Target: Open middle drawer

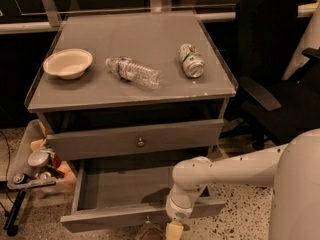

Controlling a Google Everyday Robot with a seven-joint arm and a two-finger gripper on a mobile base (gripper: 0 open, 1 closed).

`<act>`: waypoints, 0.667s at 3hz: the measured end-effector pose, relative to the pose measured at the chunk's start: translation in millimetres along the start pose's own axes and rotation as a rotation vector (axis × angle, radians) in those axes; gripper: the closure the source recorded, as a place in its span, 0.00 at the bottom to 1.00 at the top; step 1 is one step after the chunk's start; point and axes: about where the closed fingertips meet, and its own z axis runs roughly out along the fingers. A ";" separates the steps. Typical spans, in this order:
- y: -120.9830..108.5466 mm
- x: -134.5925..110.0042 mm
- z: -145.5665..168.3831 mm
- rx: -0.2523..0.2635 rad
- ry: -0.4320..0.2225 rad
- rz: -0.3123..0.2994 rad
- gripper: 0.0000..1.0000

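Note:
The middle drawer [100, 218] is pulled out under the closed upper drawer [100, 141], which has a round metal knob [140, 142]. Its shallow grey tray [120, 186] shows inside. My white arm [235, 166] reaches in from the right and bends down over the open drawer's front panel. My gripper [173, 230] hangs just in front of that panel, right of its centre, at the picture's bottom edge and partly cut off. The open drawer's own knob is not clearly visible.
On the cabinet top [150, 39] lie a white bowl [68, 62], a plastic bottle on its side [133, 72] and a can on its side [191, 60]. A black office chair [270, 69] stands close on the right. A bin of clutter [37, 166] sits at the cabinet's left.

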 end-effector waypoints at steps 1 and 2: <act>-1.6 -1.2 -0.6 0.000 0.000 0.000 0.00; 0.1 0.0 0.1 -0.006 0.002 0.002 0.00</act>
